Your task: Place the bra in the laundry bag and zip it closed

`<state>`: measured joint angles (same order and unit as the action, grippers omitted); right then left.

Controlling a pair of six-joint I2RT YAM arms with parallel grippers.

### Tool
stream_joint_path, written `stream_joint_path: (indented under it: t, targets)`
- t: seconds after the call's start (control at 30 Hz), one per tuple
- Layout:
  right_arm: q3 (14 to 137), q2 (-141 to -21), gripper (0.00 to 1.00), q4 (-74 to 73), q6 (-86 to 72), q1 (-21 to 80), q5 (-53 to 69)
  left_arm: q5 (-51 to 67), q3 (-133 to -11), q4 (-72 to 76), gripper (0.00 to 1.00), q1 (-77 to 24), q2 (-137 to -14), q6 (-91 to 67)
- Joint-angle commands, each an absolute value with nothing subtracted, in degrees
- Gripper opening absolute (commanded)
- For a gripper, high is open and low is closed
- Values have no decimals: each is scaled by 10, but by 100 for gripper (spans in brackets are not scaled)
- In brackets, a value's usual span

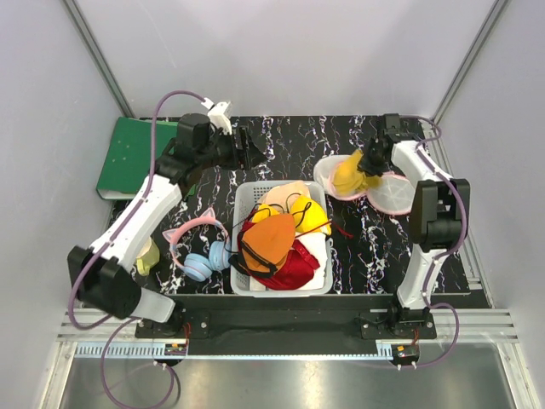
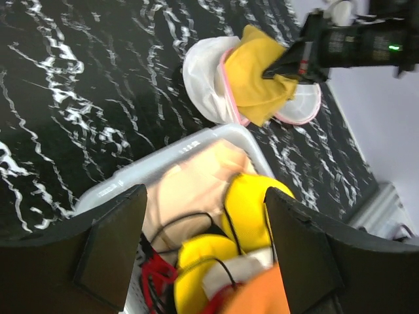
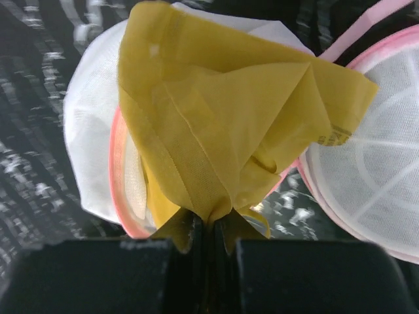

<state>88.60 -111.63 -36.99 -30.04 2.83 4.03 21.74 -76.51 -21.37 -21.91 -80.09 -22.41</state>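
Note:
The plain yellow bra (image 1: 348,175) hangs bunched over the open white mesh laundry bag (image 1: 381,189) with its pink zipper rim, at the back right. My right gripper (image 1: 368,160) is shut on the bra's fabric (image 3: 216,131), holding it above the bag's left half (image 3: 91,124); the bag's other half (image 3: 373,150) lies flat to the right. My left gripper (image 1: 254,153) is open and empty, above the table behind the basket. The left wrist view also shows the bra (image 2: 258,75) and the bag (image 2: 203,72).
A grey-white plastic basket (image 1: 247,200) in the middle holds an orange bra (image 1: 269,242), a yellow bra with black straps (image 1: 308,215), red and beige garments. Pink and blue cat-ear headphones (image 1: 201,247) lie left of it. A green folder (image 1: 132,153) lies at the back left.

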Motion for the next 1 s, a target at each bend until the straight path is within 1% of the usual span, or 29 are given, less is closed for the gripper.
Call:
stream_joint_path:
  t: [0.0,0.03,0.07,0.1,0.17,0.2,0.23,0.3,0.33,0.4,0.5,0.63,0.67,0.77,0.87,0.97]
  targets:
    - [951,-1129,0,-350,-280,33,120,220,-849,-189,78,-207,-892,-207]
    - [961,-1131,0,-350,-280,33,133,228,-862,-186,80,-207,-911,-212]
    - [964,-1131,0,-351,-280,33,153,238,-887,-177,77,-207,-931,-227]
    - [967,-1129,0,-351,-282,33,162,260,-897,-164,71,-207,-969,-238]
    - [971,-1125,0,-352,-288,33,171,281,-940,-140,66,-207,-1011,-281]
    - [972,-1121,0,-345,-296,32,176,297,-957,-131,64,-210,-1054,-293]
    - [973,-1121,0,-341,-301,30,188,301,-984,-132,59,-212,-1076,-300]
    - [976,-1120,0,-337,-318,29,183,300,-1057,-140,59,-221,-1135,-310]
    - [982,-1121,0,-343,-323,25,160,293,-1076,-139,59,-225,-1152,-313]
    - [991,-1126,0,-366,-333,20,131,263,-1135,-148,63,-238,-1199,-317]
    - [992,-1133,0,-380,-328,18,105,228,-1182,-161,64,-254,-1242,-337]
    - [978,-1130,0,-394,-327,19,75,192,-1209,-162,60,-277,-1274,-358]
    - [974,-1130,0,-394,-325,19,74,170,-1209,-162,58,-282,-1281,-360]
    - [976,-1152,0,-388,-310,20,93,152,-1197,-163,55,-294,-1293,-376]
    - [992,-1185,0,-369,-297,29,120,141,-1186,-163,52,-296,-1296,-386]
    - [1040,-1228,0,-368,-281,50,130,128,-1171,-164,52,-295,-1287,-381]
